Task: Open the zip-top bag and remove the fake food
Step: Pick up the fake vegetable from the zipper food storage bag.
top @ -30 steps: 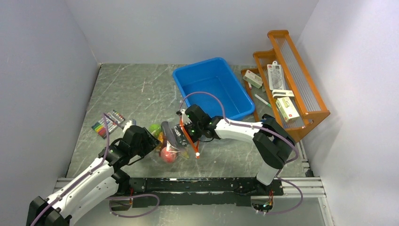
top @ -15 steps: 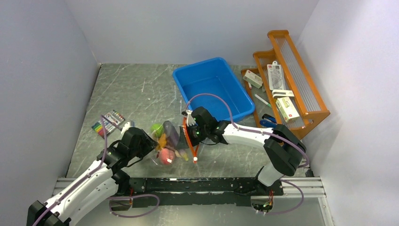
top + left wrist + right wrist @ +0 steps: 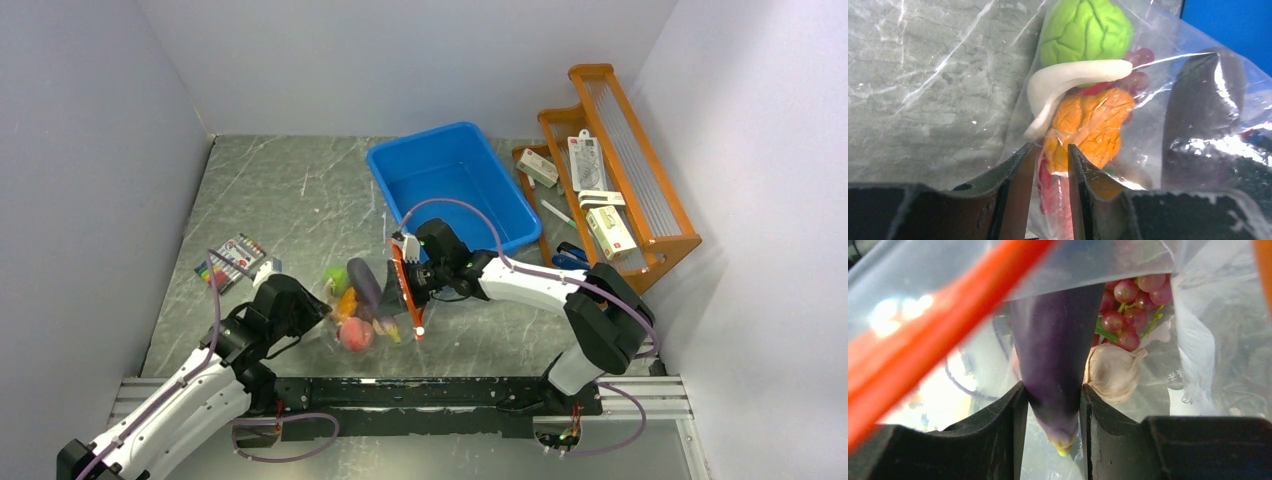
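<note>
From the overhead camera we see the zip-top bag (image 3: pixel 372 318) between the two arms, over the grey surface (image 3: pixel 290 190) and in front of the blue bin (image 3: pixel 450 185). We cannot tell whether it rests on the surface. Its red-orange zip strip (image 3: pixel 404 295) faces the right arm. The fake food (image 3: pixel 347 303) is inside it, with a green ball (image 3: pixel 334 277), a purple eggplant (image 3: pixel 362 283) and a pink-red peach (image 3: pixel 356 334) showing through the plastic. The left claw (image 3: pixel 318 312) meets the bag's closed end, and the right claw (image 3: pixel 392 283) reaches in at the mouth beside the strip. A pack of coloured markers (image 3: pixel 232 258) lies off to the left, and a wooden rack (image 3: pixel 620 180) stands at the right wall. In the left wrist camera we see the left claw's fingers (image 3: pixel 1020 180) drawn close together but partly open, with a red piece behind the plastic in the narrow gap. Just beyond them lie an orange piece (image 3: pixel 1090 125), a pale curved piece (image 3: pixel 1068 77) and the green ball, with dark red grapes (image 3: pixel 1140 75) to the side. In the right wrist camera we see the right claw clamped on the eggplant, one finger pressed against each side near its tip. A beige bulb (image 3: pixel 1113 372) sits just beside it, under the grapes, and the zip strip crosses the upper left, blurred.
</note>
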Controlling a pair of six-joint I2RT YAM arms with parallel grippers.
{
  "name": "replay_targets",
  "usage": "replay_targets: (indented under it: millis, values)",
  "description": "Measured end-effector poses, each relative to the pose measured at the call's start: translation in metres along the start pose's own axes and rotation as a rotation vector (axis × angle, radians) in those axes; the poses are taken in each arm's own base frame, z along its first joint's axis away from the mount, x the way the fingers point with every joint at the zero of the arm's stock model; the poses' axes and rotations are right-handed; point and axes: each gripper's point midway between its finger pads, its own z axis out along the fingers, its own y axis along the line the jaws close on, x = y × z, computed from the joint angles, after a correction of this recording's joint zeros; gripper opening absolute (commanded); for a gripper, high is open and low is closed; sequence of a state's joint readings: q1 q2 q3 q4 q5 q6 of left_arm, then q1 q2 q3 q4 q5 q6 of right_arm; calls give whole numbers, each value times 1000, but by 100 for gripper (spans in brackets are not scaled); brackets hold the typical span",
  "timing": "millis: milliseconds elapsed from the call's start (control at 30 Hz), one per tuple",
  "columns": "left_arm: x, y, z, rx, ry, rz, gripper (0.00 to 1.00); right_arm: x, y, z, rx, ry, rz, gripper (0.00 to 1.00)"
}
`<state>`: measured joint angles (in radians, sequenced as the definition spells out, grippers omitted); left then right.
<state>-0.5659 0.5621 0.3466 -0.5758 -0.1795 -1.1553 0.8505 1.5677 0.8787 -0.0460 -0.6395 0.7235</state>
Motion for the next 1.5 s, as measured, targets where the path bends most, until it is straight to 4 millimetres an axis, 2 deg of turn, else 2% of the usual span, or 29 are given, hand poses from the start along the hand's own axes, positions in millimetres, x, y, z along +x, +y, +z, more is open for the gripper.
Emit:
replay_targets:
  millis: [33,133,200,300,433,533,733,867,900,1267,1500]
  values:
    - [0,0,0,3,-1,3,46,-1,1,-2,-6,-1,9,27]
    - [2,4,1,-2,1,10,70,-2,5,-6,-18,1,27,27]
    - [3,6,2,-10,5,12,79,-3,6,-7,-20,3,32,27]
    - [4,7,2,-16,10,10,83,-3,5,-8,-11,6,37,27]
    - [9,4,6,7,31,32,83,-2,3,-8,-2,7,35,27]
    - [17,5,12,18,68,51,76,-2,2,-8,-1,6,31,27]
    - [29,7,28,-12,122,53,48,0,0,-8,8,14,26,27]
    - [30,6,32,-20,128,42,13,4,-5,-9,30,25,22,27]
    - [29,6,32,-18,124,39,8,5,-7,-9,35,29,23,27]
    - [11,9,15,-6,23,9,7,-3,-3,-23,1,14,34,28]
    - [7,29,11,-80,-12,20,7,-5,9,-29,-60,37,53,27]
